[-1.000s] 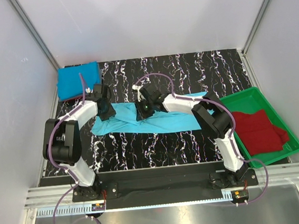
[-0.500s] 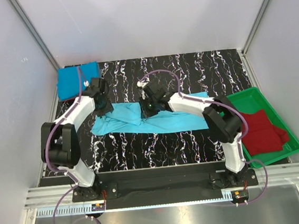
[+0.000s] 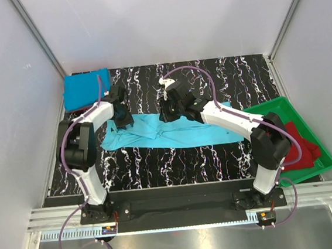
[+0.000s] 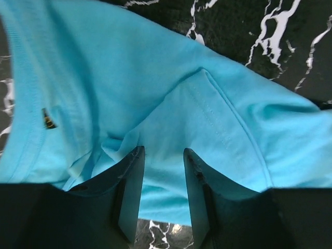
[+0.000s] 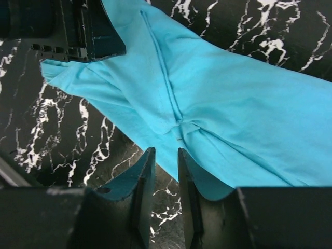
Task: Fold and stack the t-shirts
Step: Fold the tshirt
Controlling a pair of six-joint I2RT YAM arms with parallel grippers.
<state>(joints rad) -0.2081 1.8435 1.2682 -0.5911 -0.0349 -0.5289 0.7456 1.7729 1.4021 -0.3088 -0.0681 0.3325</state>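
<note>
1. Top external view, nearest item: the green tray at the right edge of the table holds the dark red t-shirts in a loose heap. How many there are cannot be told.
2. Mid-table, the light turquoise t-shirt lies as a long, wrinkled band, only partly folded.
3. The left gripper is part open over cloth at the band's left end. The right gripper is part open, raised above the shirt near the middle.
4. In the far left corner, the deeper blue t-shirt lies folded flat and apart from the band.
5. Assessment: one shirt appears finished and one fold is under way. The tray's contents are unfolded and unstacked. No grey shirt is visible.
</note>
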